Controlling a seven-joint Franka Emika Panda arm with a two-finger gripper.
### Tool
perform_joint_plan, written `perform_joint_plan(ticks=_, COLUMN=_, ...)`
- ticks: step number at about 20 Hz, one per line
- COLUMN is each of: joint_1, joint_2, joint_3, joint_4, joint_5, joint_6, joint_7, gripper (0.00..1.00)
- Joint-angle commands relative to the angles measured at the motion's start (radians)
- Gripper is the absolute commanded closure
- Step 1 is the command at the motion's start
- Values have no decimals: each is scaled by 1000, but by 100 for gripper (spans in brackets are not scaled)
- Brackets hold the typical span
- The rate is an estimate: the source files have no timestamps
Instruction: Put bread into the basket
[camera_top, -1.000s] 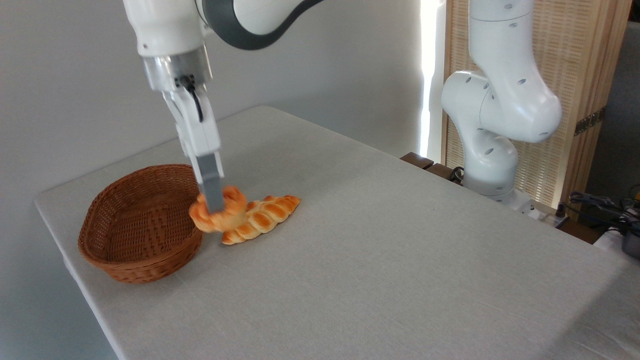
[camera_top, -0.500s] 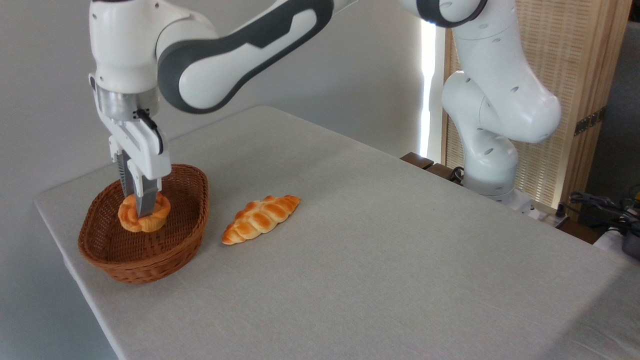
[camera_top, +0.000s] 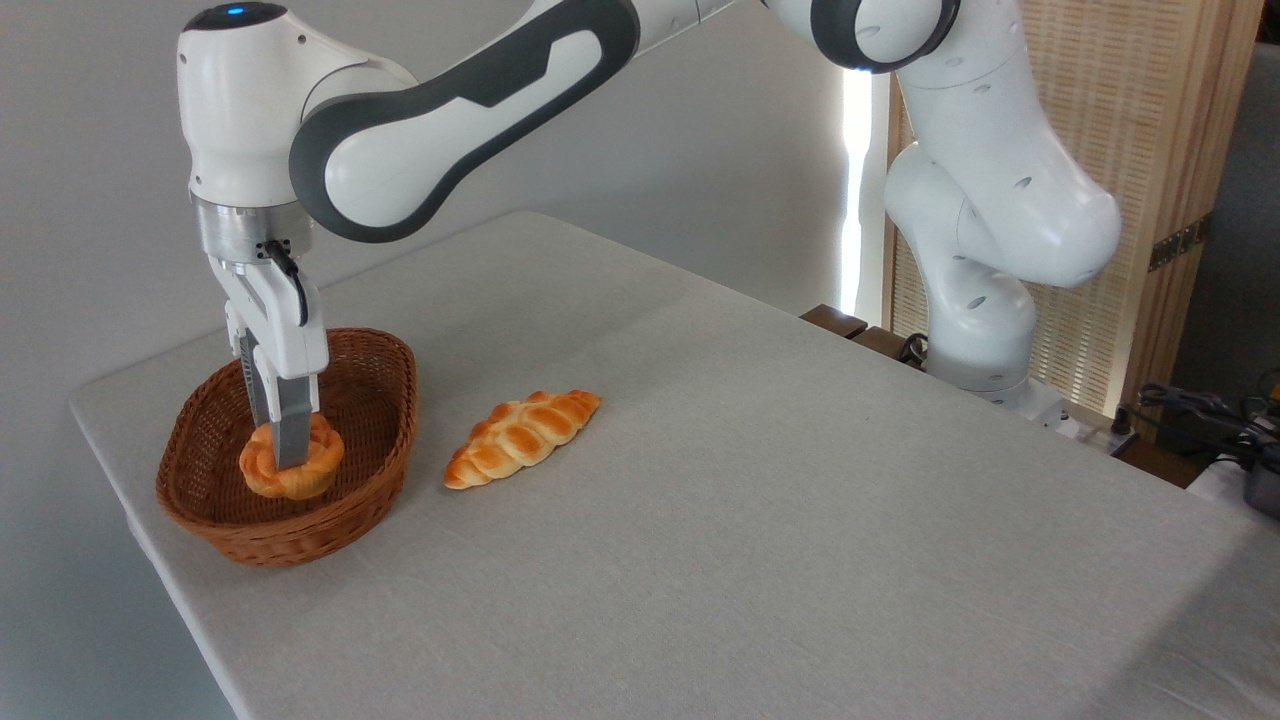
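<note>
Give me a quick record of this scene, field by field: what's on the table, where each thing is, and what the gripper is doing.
bun: round orange bun, low inside the basket
basket: brown wicker basket, near the table's left end
loaf: braided golden loaf, flat on the table, right of the basket, apart from it
gripper: gripper pointing down into the basket, fingers opening around the bun
table: grey cloth-covered table
task state: bun in basket, being released

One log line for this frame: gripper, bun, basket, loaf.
gripper: opening around bun | bun: low inside basket | basket: upright on table | loaf: on table, right of basket
</note>
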Motion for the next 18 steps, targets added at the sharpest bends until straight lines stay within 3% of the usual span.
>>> perform_joint_plan(ticks=1, joint_1=-15, joint_2=12, joint_3=11, joint_4=20, joint_5=21, joint_6=2, joint_7=-14, gripper=0)
perform_joint_plan(ticks=5, joint_1=-16, joint_2=12, joint_3=11, joint_4=20, joint_5=54, joint_6=2, joint_7=-16, gripper=0)
perform_joint_plan(ticks=12, joint_1=-12, joint_2=-27, joint_3=28, joint_4=24, joint_5=41, joint_6=6, joint_7=-28, gripper=0)
perform_joint_plan(ticks=16, joint_1=27, joint_2=-114, joint_3=51, joint_4=27, joint_5=31, joint_6=-180, joint_7=-14, gripper=0)
perform_joint_plan(ticks=18, joint_1=27, joint_2=-180, joint_3=113, joint_4=24, joint_5=-14, joint_6=-263, joint_7=27, gripper=0)
